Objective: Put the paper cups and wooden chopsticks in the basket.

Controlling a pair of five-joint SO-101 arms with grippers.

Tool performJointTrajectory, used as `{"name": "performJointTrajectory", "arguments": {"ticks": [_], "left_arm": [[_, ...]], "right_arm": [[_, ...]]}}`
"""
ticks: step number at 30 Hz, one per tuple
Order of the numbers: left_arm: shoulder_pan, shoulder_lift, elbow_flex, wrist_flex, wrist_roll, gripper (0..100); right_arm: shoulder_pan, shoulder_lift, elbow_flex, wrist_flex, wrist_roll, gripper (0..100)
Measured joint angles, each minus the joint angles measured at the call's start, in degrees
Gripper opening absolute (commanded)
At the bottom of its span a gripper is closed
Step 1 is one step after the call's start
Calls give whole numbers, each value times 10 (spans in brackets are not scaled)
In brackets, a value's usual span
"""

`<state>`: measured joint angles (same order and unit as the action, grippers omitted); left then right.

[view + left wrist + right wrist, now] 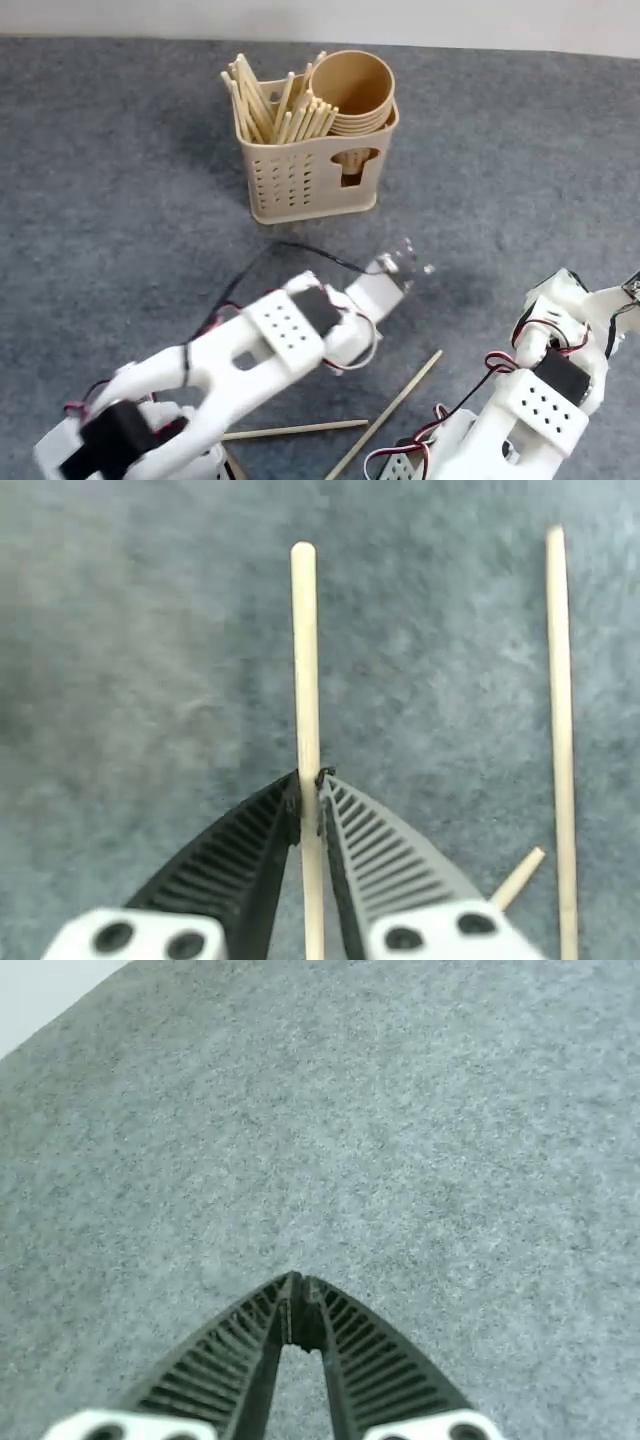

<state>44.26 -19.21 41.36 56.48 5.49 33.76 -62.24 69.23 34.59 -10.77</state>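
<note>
A beige perforated basket (310, 180) stands at the back of the grey mat, with a stack of paper cups (352, 92) in its right part and several wooden chopsticks (272, 105) in its left part. My left gripper (308, 778) is shut on one chopstick (303, 650), which sticks out straight past the fingertips above the mat. In the high view that gripper (398, 264) hangs in front of the basket. My right gripper (298, 1282) is shut with nothing in it, over bare mat at the right side.
Two loose chopsticks lie on the mat near the front: one slanted (388, 412), one nearly level (295, 430). The left wrist view shows a loose chopstick (560, 730) beside the held one. The right arm's body (545, 400) fills the front right corner.
</note>
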Motion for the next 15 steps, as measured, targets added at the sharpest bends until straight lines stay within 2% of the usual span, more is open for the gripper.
{"name": "performJointTrajectory", "arguments": {"ticks": [4, 10, 15], "left_arm": [[-33, -69, 8, 2, 0, 6], [-100, -163, 8, 4, 0, 6], [-109, -242, 8, 4, 0, 6]], "right_arm": [[-3, 0, 0, 0, 0, 10], [-60, 0, 0, 0, 0, 10], [-120, 0, 20, 0, 0, 10]]}}
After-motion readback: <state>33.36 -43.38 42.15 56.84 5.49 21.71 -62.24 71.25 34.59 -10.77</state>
